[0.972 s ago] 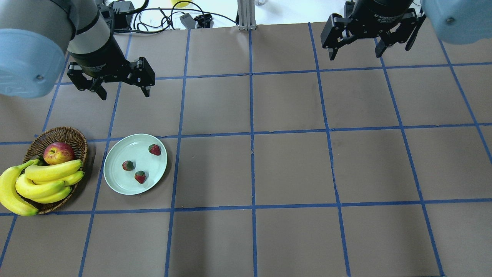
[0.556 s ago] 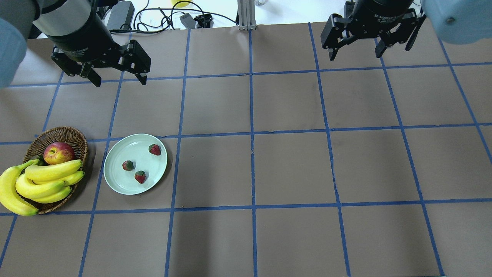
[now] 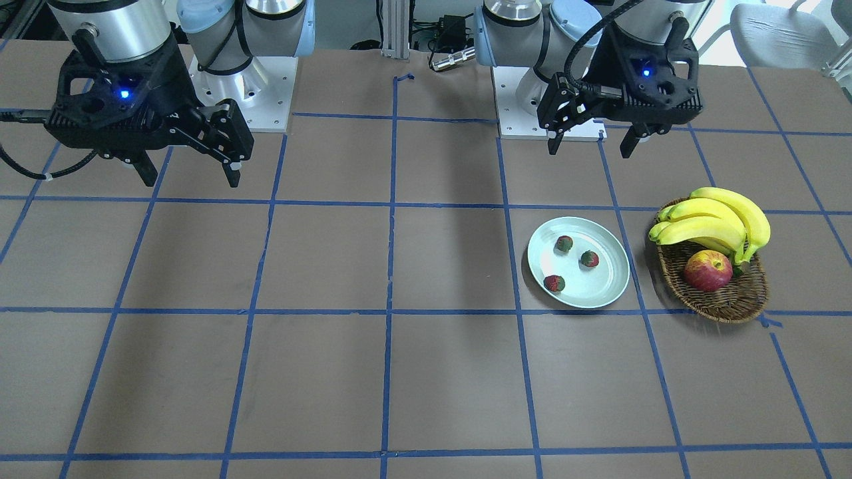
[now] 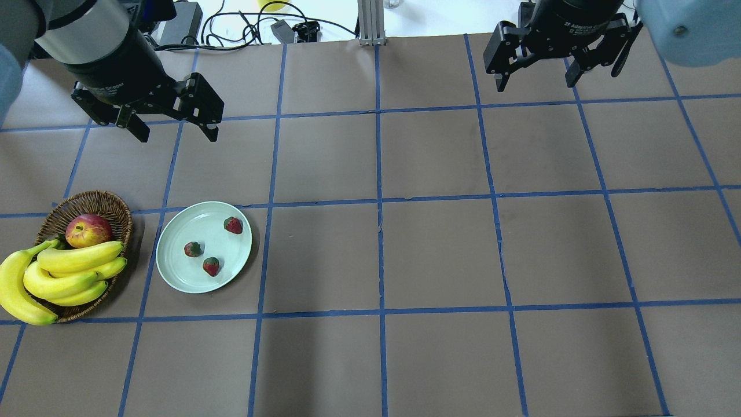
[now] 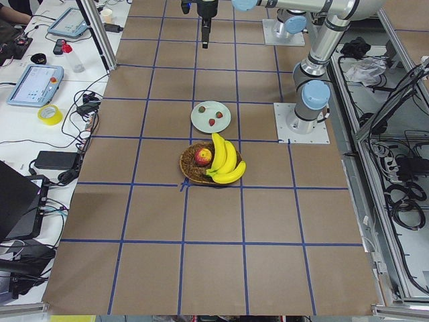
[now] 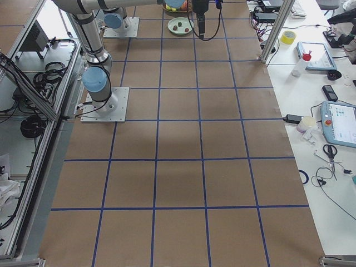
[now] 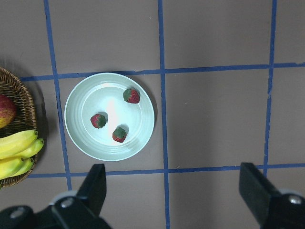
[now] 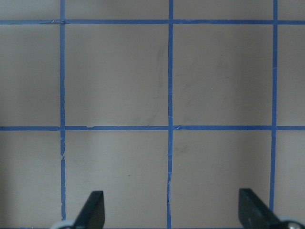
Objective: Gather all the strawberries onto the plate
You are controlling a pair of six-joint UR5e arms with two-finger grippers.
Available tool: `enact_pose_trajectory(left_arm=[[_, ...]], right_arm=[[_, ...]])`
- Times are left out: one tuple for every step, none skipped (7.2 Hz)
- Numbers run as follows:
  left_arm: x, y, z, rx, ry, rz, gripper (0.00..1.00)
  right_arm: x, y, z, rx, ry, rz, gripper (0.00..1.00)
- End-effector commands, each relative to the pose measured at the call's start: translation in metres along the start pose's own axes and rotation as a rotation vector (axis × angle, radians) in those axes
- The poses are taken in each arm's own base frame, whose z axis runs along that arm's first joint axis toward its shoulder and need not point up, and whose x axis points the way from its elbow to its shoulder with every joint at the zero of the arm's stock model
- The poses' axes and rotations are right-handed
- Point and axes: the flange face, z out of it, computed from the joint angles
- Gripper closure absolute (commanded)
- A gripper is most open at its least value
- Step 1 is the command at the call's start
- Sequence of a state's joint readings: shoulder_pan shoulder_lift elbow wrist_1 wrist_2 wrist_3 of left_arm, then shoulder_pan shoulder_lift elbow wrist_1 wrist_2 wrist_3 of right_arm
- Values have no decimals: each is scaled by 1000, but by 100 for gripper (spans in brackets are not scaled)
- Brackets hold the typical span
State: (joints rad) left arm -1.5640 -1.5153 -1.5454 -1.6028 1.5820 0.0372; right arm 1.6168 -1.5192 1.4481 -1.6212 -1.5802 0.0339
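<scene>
Three strawberries [image 4: 211, 266] lay on the plate [image 4: 173, 269]; left gripper [image 4: 176, 134] nearer it, right gripper [image 3: 190, 178] far off, both gaping empty.

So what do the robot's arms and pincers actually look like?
The left arm and right arm are silver-grey tubes with pale blue joint caps. The left pincer and right pincer are black, two-fingered, with white lettering on the collar, a blue light on the wrist mount and black cables.
</scene>
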Motion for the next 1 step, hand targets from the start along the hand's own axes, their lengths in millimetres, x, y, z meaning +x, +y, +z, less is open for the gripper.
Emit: enact_pose_trajectory(left_arm=[[-1, -1, 2, -3, 0, -1, 0]], right_arm=[[0, 0, 0, 0, 0, 0, 0]])
